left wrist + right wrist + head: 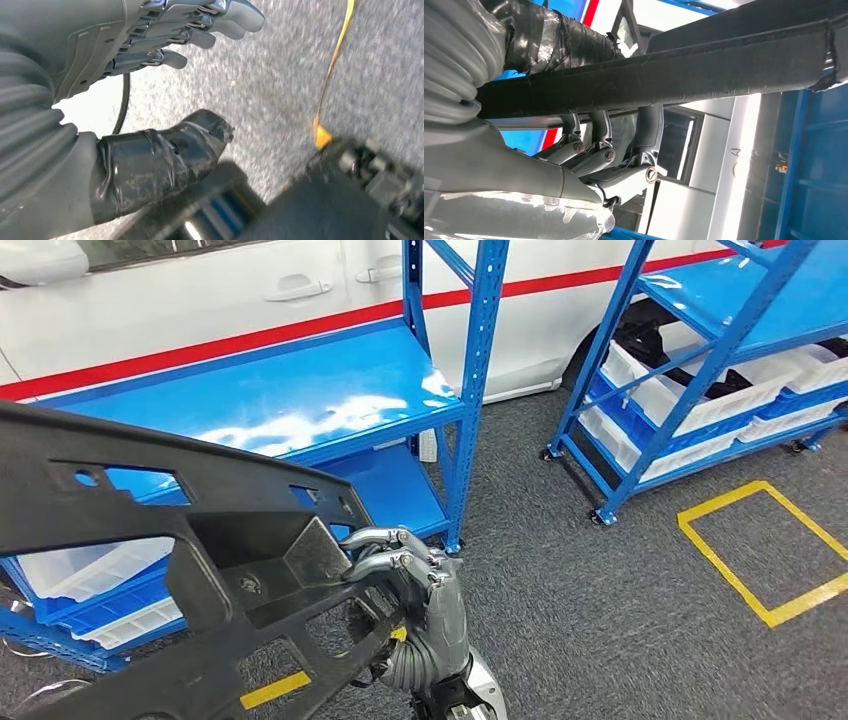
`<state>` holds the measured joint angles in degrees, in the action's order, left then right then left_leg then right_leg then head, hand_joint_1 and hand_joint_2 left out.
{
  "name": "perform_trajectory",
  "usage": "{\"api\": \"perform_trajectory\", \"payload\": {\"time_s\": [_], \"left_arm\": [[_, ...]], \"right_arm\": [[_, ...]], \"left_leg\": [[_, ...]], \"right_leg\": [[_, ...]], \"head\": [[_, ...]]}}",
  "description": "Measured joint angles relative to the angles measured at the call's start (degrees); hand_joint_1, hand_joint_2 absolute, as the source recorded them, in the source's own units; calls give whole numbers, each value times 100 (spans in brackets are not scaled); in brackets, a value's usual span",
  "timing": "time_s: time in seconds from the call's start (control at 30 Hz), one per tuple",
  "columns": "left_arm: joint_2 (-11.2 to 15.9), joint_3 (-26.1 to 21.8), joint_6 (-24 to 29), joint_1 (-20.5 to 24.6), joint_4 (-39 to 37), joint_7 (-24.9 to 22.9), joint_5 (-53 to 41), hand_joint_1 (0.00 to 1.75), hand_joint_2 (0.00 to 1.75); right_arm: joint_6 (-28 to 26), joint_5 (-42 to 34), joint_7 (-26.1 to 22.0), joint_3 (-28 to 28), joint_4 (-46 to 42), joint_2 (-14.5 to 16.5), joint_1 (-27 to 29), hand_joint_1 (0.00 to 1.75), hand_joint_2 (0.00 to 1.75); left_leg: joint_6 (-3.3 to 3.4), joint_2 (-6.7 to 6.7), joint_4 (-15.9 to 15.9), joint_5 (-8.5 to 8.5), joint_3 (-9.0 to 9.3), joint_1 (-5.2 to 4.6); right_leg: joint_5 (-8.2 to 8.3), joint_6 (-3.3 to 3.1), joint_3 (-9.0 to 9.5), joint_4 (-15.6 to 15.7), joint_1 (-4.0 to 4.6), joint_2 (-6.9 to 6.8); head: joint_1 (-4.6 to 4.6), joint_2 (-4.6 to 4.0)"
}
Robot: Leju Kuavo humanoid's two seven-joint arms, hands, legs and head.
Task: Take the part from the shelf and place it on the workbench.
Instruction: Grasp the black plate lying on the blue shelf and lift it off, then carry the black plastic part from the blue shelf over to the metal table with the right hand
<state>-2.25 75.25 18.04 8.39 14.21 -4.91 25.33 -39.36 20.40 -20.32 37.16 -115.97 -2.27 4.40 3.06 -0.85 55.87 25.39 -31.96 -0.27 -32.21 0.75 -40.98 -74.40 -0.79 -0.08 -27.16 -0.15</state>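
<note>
The black part fills the foreground, gripped by the right hand; the left hand hangs open. White bins sit in the blue shelf on grey carpet.

The part is a large, flat black plastic panel with cut-out openings, ribs and a raised angular block near its middle, held up off the grey carpet and tilted. The right hand grips it at one lower edge, fingers hooked over a bar of the panel and the thumb on the other side, and the panel stretches away from that hand towards the robot's left.
</note>
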Motion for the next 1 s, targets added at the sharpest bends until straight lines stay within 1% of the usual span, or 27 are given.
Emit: {"api": "perform_trajectory", "payload": {"time_s": [0.03, 0.07, 0.1, 0.13, 0.17, 0.2, 0.23, 0.27, 0.3, 0.33, 0.37, 0.43, 0.47, 0.5, 0.53, 0.57, 0.6, 0.63, 0.67, 0.7, 0.77, 0.8, 0.83, 0.9, 0.93, 0.97, 1.0], "left_arm": [[-9, 0, -11, -2, 4, -20, -1, 0, 175], [-16, 0, -23, -4, 7, -40, -3, 0, 175], [-18, 0, -35, -5, 8, -62, -7, 0, 175], [-19, 0, -47, -8, 8, -84, -14, 0, 175], [-18, 0, -58, -10, 8, -104, -28, 0, 175], [-18, 0, -72, -10, 8, -122, -43, 0, 175], [-18, 0, -84, -10, 8, -136, -61, 0, 175], [-18, 0, -95, -9, 9, -140, -81, 0, 175], [-18, 0, -101, -9, 9, -135, -95, 0, 175], [-18, 0, -99, -10, 10, -117, -109, 0, 175], [-18, 0, -96, -10, 13, -93, -120, 0, 175], [-18, 0, -107, -7, 17, -55, -132, 0, 175], [-18, 0, -136, -6, 19, -50, -138, 0, 175], [-18, 0, -181, -6, 19, -61, -142, 0, 175], [-17, 0, -237, -6, 19, -81, -143, 0, 175], [-15, 0, -292, -4, 19, -108, -138, 0, 175], [-7, 0, -337, 1, 19, -132, -127, 0, 175], [1, 0, -371, 10, 19, -146, -107, 0, 175], [10, -2, -395, 23, 19, -151, -86, 0, 175], [17, -4, -411, 35, 19, -146, -69, 0, 175], [16, -12, -422, 36, 20, -119, -67, 0, 175], [15, -14, -411, 28, 20, -105, -89, 0, 175], [11, -15, -384, 21, 20, -113, -122, 0, 175], [-36, -15, -309, 22, 21, -218, -185, 0, 175], [-77, -15, -270, 26, 22, -296, -203, 0, 175], [-129, -15, -232, 28, 26, -362, -213, 0, 175], [-176, -15, -190, 25, 32, -406, -224, 0, 175]], "right_arm": [[0, -36, -37, -9, 2, 1, 12, 175, 175], [0, -80, -79, -21, 3, 1, 23, 175, 175], [0, -135, -123, -31, 3, 2, 33, 175, 175], [0, -200, -169, -39, 4, 3, 43, 175, 175], [0, -269, -213, -44, 5, 5, 53, 175, 175], [0, -334, -253, -46, 10, 9, 63, 175, 175], [0, -389, -288, -49, 15, 14, 72, 175, 175], [1, -442, -318, -52, 24, 19, 76, 175, 175], [1, -486, -345, -54, 35, 25, 76, 175, 175], [2, -532, -373, -54, 46, 32, 74, 175, 175], [4, -601, -414, -55, 62, 42, 69, 175, 175], [6, -801, -541, -55, 107, 67, 57, 175, 175], [7, -928, -622, -54, 140, 80, 44, 175, 175], [7, -1046, -698, -50, 179, 92, 24, 175, 175], [7, -1144, -754, -44, 221, 99, -7, 175, 175], [7, -1216, -786, -32, 266, 107, -50, 175, 175], [7, -1261, -794, -15, 310, 115, -97, 175, 175], [8, -1284, -788, 0, 350, 124, -147, 175, 175], [8, -1293, -777, 15, 391, 133, -195, 175, 175], [9, -1297, -769, 27, 428, 142, -240, 175, 175], [8, -1339, -768, 45, 498, 155, -320, 175, 175], [8, -1403, -779, 51, 524, 159, -346, 175, 175], [7, -1512, -803, 58, 549, 161, -365, 175, 175], [7, -1809, -883, 99, 609, 151, -427, 175, 175], [7, -1970, -929, 135, 649, 142, -477, 175, 175], [7, -2125, -971, 176, 690, 131, -535, 175, 175], [9, -2276, -998, 221, 727, 119, -592, 175, 175]], "left_leg": [[-19, -1, 24, -73, -118, 6], [-44, 0, 63, -140, -240, 16], [-76, 3, 119, -191, -356, 21], [-109, 7, 189, -230, -458, 23], [-147, 11, 248, -268, -528, 22], [-184, 14, 287, -305, -570, 18], [-220, 16, 304, -346, -591, 21], [-259, 19, 312, -368, -607, 32], [-293, 22, 359, -303, -639, 48], [-325, 25, 483, -137, -693, 63], [-352, 28, 712, 129, -771, 75], [-391, 29, 1367, 676, -921, 85], [-401, 29, 1654, 793, -945, 88], [-399, 29, 1800, 760, -898, 89], [-386, 30, 1776, 632, -764, 89], [-357, 31, 1561, 486, -530, 85], [-313, 32, 1195, 424, -206, 74], [-271, 33, 752, 452, 124, 53], [-237, 35, 409, 505, 360, 26], [-207, 37, 172, 556, 494, -8], [-159, 28, 37, 457, 467, -38], [-124, 19, -9, 379, 432, -38], [-79, 8, -41, 294, 382, -26], [-15, 0, -57, 156, 235, -19], [-1, 0, -50, 94, 148, -20], [-10, 0, -40, 32, 55, -18], [-28, 4, -24, -33, -43, -14]], "right_leg": [[134, 16, 128, -7, -10, 0], [292, 32, 354, 179, -25, -1], [363, 45, 660, 517, -41, 0], [324, 43, 968, 927, -40, 5], [239, 28, 1178, 1247, -33, 12], [152, -1, 1288, 1446, -19, 19], [126, -46, 1297, 1522, 2, 24], [168, -100, 1248, 1507, 1, 15], [222, -153, 1209, 1505, 1, 6], [283, -204, 1158, 1509, -1, -6], [351, -245, 1089, 1514, -3, -17], [486, -283, 925, 1511, 15, -21], [561, -289, 825, 1508, 28, -23], [640, -289, 726, 1505, 41, -23], [722, -287, 619, 1503, 54, -22], [806, -283, 517, 1501, 66, -17], [883, -275, 433, 1497, 77, -12], [951, -257, 363, 1494, 84, -13], [1018, -231, 322, 1503, 80, -23], [1078, -199, 302, 1517, 68, -39], [1175, -131, 281, 1549, 37, -62], [1120, -104, 254, 1518, 28, -56], [947, -82, 209, 1399, 24, -44], [363, -48, 68, 852, 15, -23], [131, -31, 5, 498, 11, -21], [65, -10, -21, 204, 5, -21], [164, 10, 9, 42, -5, -20]], "head": [[-23, -1], [-41, 0], [-57, 0], [-73, 0], [-106, 0], [-149, -1], [-203, -3], [-270, -5], [-329, -9], [-385, -13], [-449, -16], [-597, -21], [-691, -23], [-793, -26], [-895, -29], [-979, -32], [-1036, -34], [-1071, -36], [-1085, -38], [-1095, -39], [-1124, -41], [-1155, -41], [-1199, -42], [-1337, -43], [-1414, -43], [-1498, -44], [-1578, -45]]}}
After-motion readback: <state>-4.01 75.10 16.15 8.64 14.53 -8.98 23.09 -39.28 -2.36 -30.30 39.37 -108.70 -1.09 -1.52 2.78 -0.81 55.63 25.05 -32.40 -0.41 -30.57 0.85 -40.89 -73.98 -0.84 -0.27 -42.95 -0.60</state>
